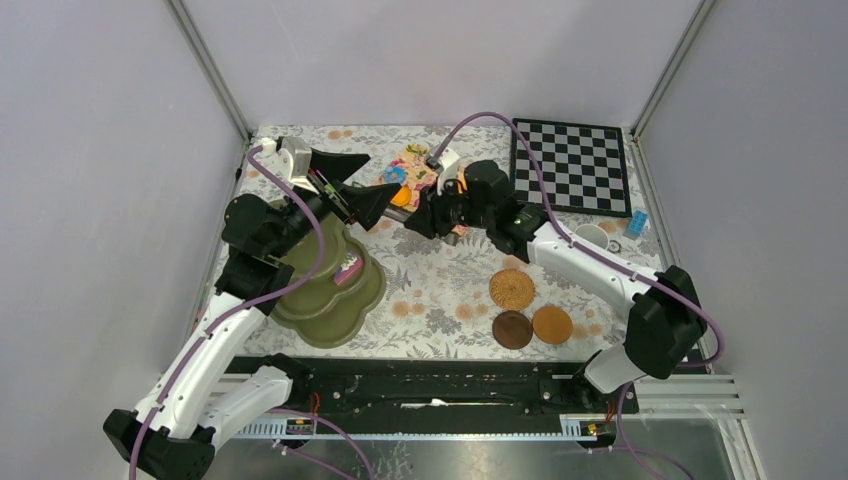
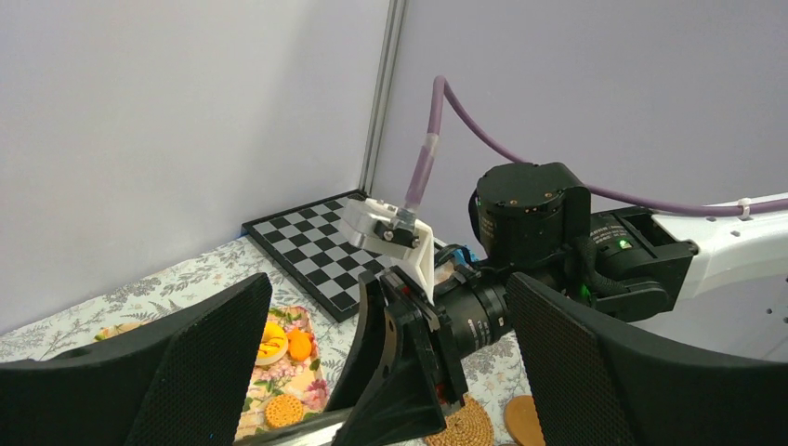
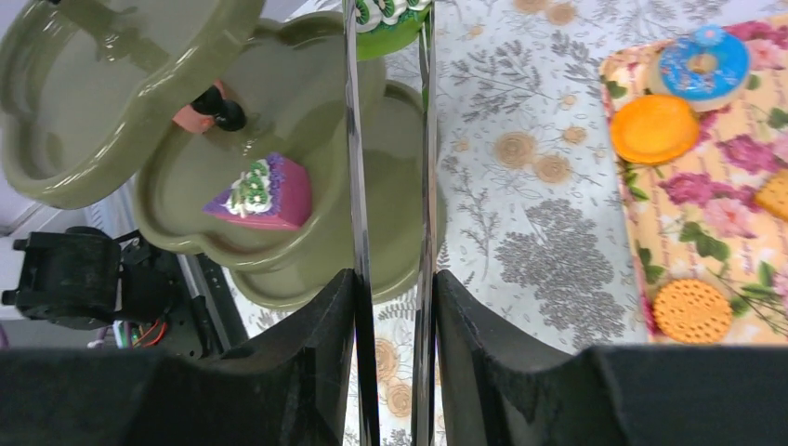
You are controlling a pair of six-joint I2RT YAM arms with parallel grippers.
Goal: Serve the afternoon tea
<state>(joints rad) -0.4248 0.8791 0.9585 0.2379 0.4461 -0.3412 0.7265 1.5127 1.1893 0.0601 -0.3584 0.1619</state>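
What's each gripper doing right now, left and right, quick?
Left gripper: open, holding nothing.
Right gripper: closed on the shiny metal tongs.

A black-and-white chessboard [image 1: 571, 166] lies flat at the far right corner of a flowered tablecloth [image 1: 440, 275]. A small blue block [image 1: 637, 223] sits just off the board's near right corner. Shiny metal tongs [image 3: 426, 186] hang above the cloth, arms close together.
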